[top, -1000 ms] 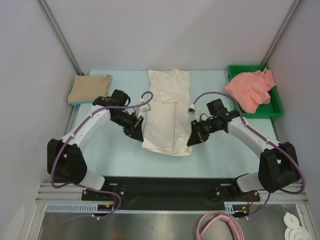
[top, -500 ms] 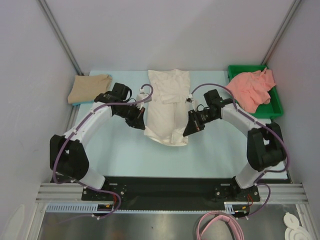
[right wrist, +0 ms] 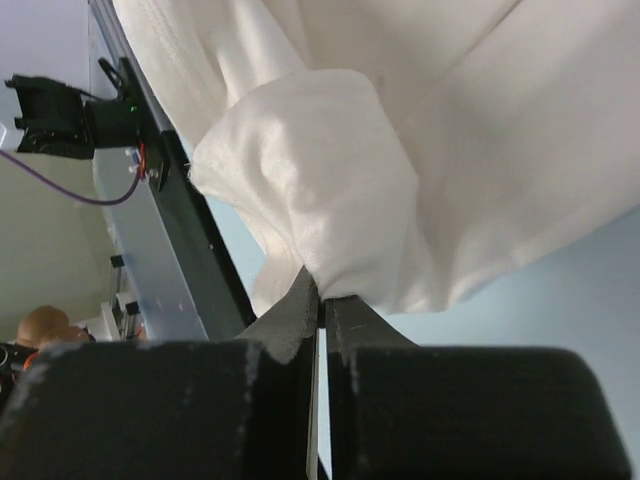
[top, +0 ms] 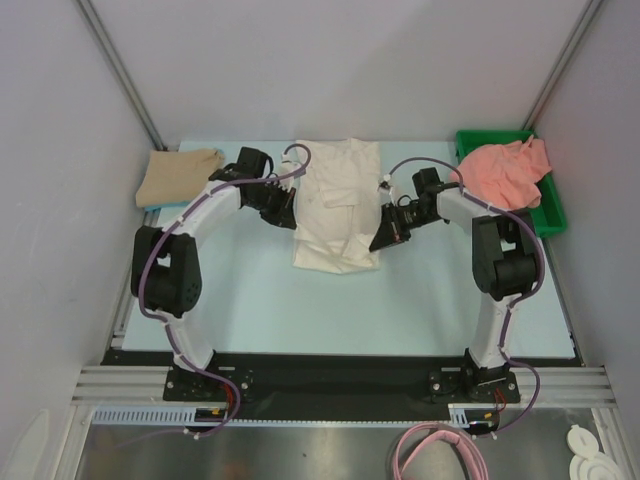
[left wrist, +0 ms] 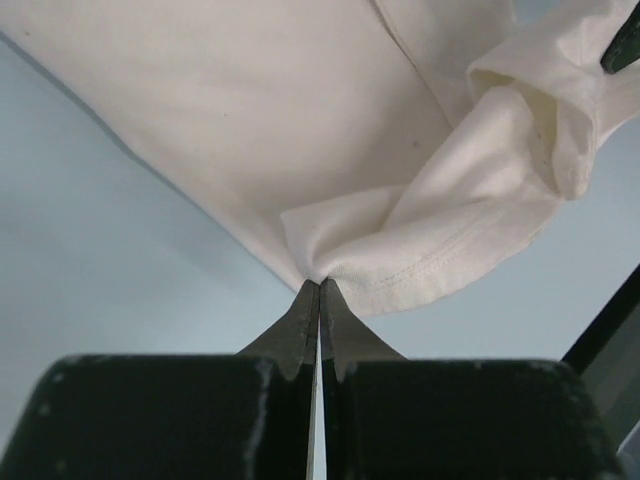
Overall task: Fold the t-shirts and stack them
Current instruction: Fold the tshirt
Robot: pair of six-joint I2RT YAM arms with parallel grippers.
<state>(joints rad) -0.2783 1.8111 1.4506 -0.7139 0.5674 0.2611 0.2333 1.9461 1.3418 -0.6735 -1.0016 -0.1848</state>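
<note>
Left jaws: shut tight on a pinched hem corner of the cream-white cotton t-shirt [top: 336, 212]. The cloth fans out from the tips and away from the wrist camera. Right jaws: also clamped on the same shirt, on a bunched fold at its opposite side edge.

Change since a second ago: both sets of jaws then sat at the shirt's near hem, closer to the arm bases. I now see them carried toward the far side of the table, level with the middle of the garment. The near hem has come along with them. The shirt looks shorter front to back, and its near edge is now a rounded fold, not the loose hem.

Shirt position: centre of the pale blue table [top: 250, 300], running lengthwise away from the bases, with the left jaws on its left edge and the right jaws on its right edge.

Further out: the folded tan-beige t-shirt [top: 178, 177] lies at the far left corner. The crumpled salmon-pink t-shirt [top: 503, 178] is heaped in the green plastic tray [top: 552, 216] at the far right. Both are close to the arms.
</note>
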